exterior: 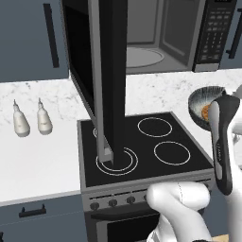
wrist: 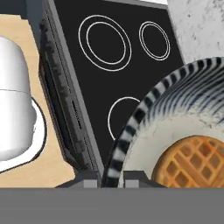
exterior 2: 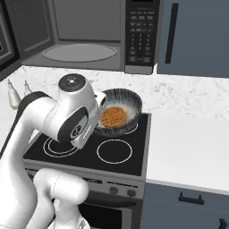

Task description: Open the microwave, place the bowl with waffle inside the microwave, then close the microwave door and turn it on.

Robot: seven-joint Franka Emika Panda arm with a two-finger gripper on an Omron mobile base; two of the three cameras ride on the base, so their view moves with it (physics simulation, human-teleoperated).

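Here the gripper (wrist: pixel 111 183) pinches the rim of the bowl (exterior 2: pixel 120 108), its fingers pressed on either side of the striped edge. The bowl hangs tilted above the stove (exterior 2: pixel 89 143), over its right rear ring, with the waffle (exterior 2: pixel 112 117) inside. Above the stove, the microwave (exterior 2: pixel 85 33) stands with its door (exterior: pixel 106 80) swung wide open.

black stove (exterior: pixel 165 142), two bottles (exterior: pixel 31 119) (white), marble counter (exterior: pixel 38 160)
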